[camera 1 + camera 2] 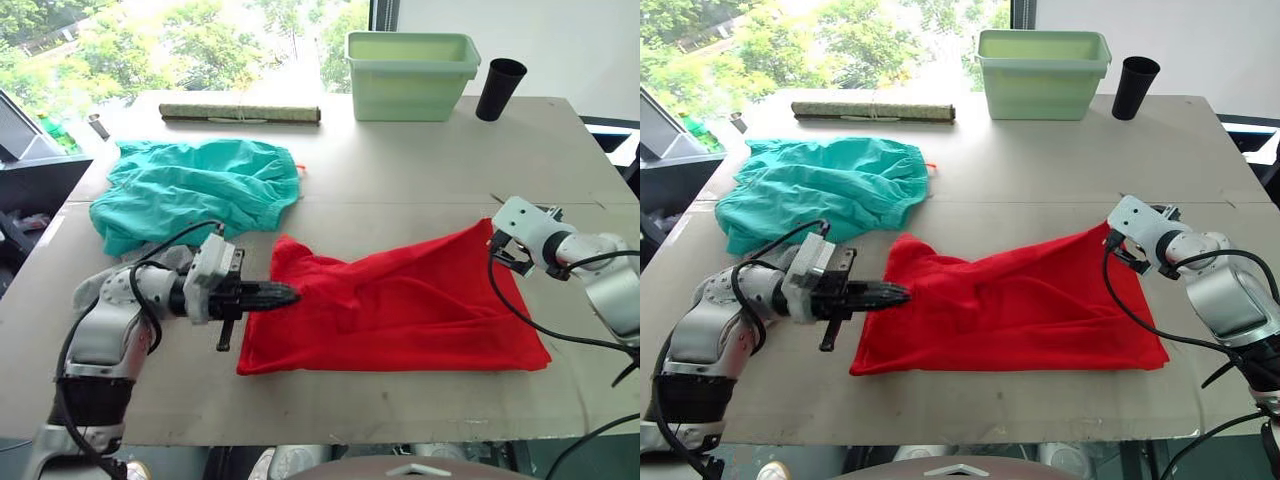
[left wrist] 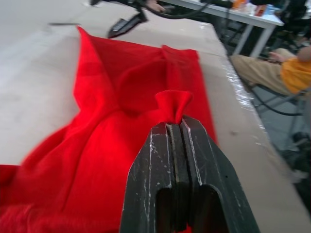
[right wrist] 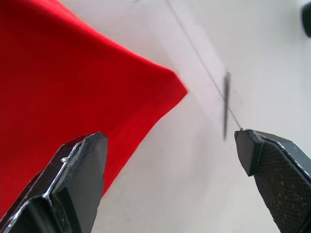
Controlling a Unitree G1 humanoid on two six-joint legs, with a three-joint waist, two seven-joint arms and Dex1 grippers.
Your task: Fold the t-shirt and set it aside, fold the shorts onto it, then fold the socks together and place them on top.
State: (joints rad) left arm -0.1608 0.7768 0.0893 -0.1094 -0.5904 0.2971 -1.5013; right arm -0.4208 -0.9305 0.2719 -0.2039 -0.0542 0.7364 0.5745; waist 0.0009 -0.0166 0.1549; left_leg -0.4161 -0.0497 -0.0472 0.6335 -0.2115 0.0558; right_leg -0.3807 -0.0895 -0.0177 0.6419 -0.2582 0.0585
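T-shirt (image 1: pixel 400 305) lies mid-table, left gripper (image 1: pixel 285 294) clenched on a small pinch of cloth, right gripper (image 3: pixel 177 160) spread wide beside its corner; thin pinch may slip.

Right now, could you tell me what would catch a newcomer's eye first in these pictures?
The bright red t-shirt lies spread across the near middle of the table. The left end effector is shut on a pinch of its cloth, while the right end effector is open beside the shirt's far corner. The teal shorts lie crumpled behind, on the robot's left.
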